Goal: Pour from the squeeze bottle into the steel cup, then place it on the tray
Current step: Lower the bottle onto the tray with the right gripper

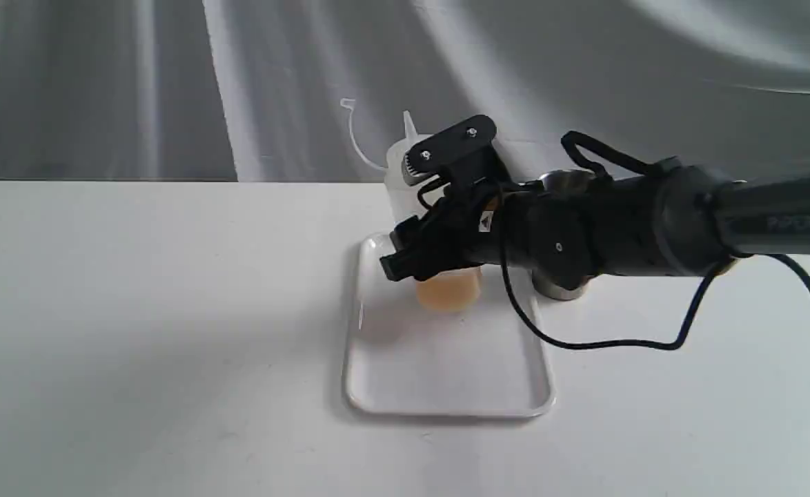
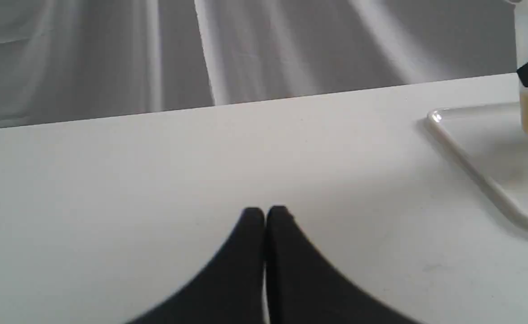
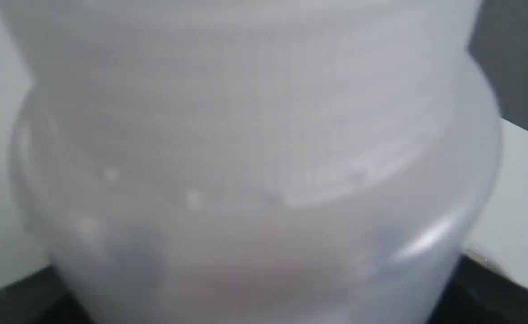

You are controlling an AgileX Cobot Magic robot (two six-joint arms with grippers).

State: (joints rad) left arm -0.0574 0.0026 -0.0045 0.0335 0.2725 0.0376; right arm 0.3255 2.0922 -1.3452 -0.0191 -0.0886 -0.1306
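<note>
Squeeze bottle (image 1: 450, 290) is still in the air above the tray (image 1: 446, 386), your right gripper (image 1: 405, 214) clamped around it. Lower it until its base sits flat, then open slowly, clear of the steel cup (image 1: 560, 290).

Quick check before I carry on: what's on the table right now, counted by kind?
Bottles: 1, the translucent whitish plastic squeeze bottle with amber liquid
Cups: 1, the brushed-metal steel cup, only partly in view
Trays: 1, the flat white rectangular tray
Total: 3
</note>
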